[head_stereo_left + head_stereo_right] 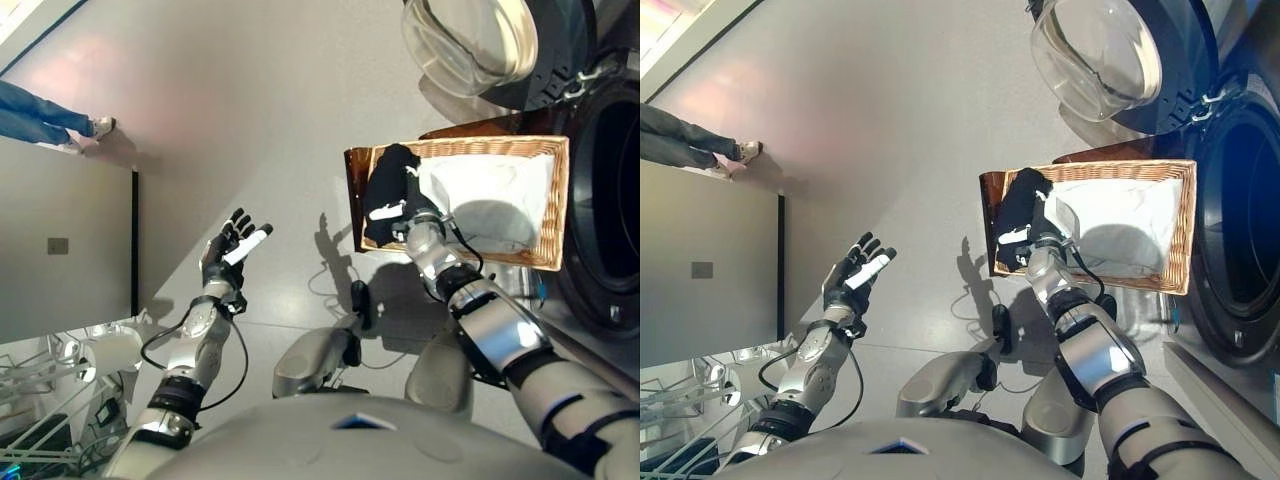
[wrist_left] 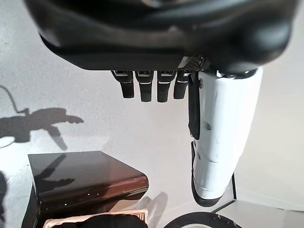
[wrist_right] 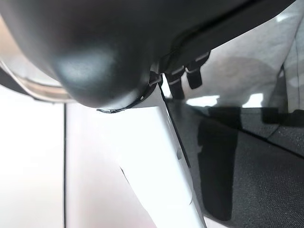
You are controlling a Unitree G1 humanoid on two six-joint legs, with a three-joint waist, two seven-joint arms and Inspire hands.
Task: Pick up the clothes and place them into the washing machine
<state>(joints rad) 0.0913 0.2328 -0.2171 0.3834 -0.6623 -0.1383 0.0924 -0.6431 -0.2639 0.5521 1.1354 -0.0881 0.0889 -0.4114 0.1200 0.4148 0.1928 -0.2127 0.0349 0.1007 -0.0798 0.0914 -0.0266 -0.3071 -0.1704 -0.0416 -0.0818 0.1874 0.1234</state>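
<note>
— What's the biggest thing in sight?

— The washing machine [image 1: 610, 200], along the right side. Its dark drum mouth stands open and the round glass door [image 1: 470, 40] is swung out at the top of the head views. What lies inside the drum cannot be made out.

— And the clothes?

— In the wicker basket [image 1: 555, 200], which sits on a dark brown stand [image 1: 352, 190] just in front of the drum. A white cloth [image 1: 490, 195] fills most of the basket. A black garment [image 1: 1015, 215] is bunched at the basket's end farthest from the machine, draped up over that rim.

— What is the right hand doing?

— The right hand [image 1: 408, 212] is down at that same end of the basket, against the black garment. Dark fabric fills its wrist view past the white thumb cover, but whether the fingers are closed round the cloth I cannot tell.

— The left hand?

— The left hand [image 1: 232, 250] is held up over the bare floor, well apart from the basket, fingers straight and spread, holding nothing.

— Anything else?

— A person's legs [image 1: 40, 115] and shoes at the upper left edge.
</note>
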